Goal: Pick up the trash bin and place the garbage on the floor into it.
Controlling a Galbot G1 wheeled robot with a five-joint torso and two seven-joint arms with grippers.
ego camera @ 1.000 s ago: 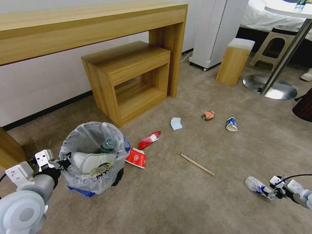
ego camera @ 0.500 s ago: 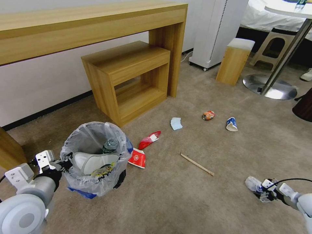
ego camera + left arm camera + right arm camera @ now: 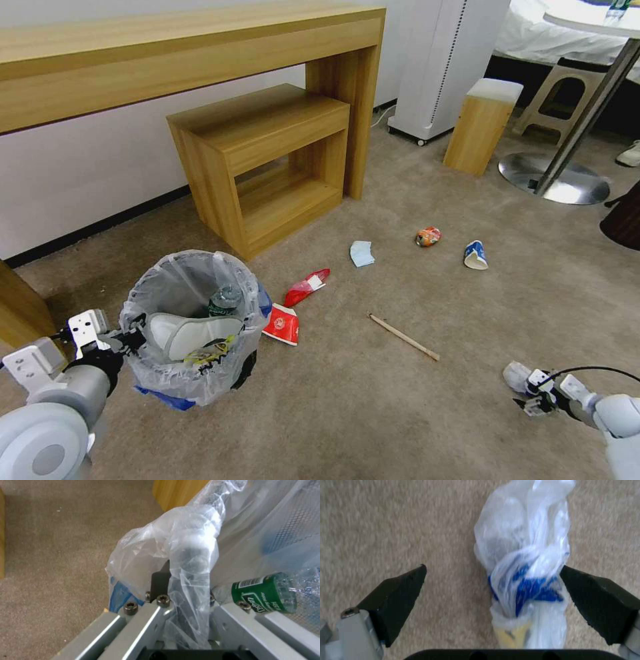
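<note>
Head view shows our left gripper (image 3: 130, 337) at the left rim of the trash bin (image 3: 193, 320), which stands on the beige floor (image 3: 373, 413) in front of the wooden stool (image 3: 263, 163). In the left wrist view the fingers (image 3: 160, 585) are clamped on the bin's rim with the clear bag (image 3: 186, 555) bunched between them. Inside the bin lie a white slipper (image 3: 193, 330) and a green-labelled bottle (image 3: 265, 593).

Our right gripper (image 3: 537, 397) hangs low over the carpet, well apart from the bin on its right. In the right wrist view its two black fingers (image 3: 398, 597) stand wide apart, and a clear plastic wrapper with blue print (image 3: 526, 580) lies on the carpet between them, closer to one finger; we cannot tell whether it touches that finger.

Beside the bin, on its right, lie a red wrapper and a red paper cup. Farther right of the bin we see a wooden stick (image 3: 403, 337), a blue tissue (image 3: 361, 253), a crushed orange can (image 3: 427, 236) and a blue-white paper cup (image 3: 475, 255).
</note>
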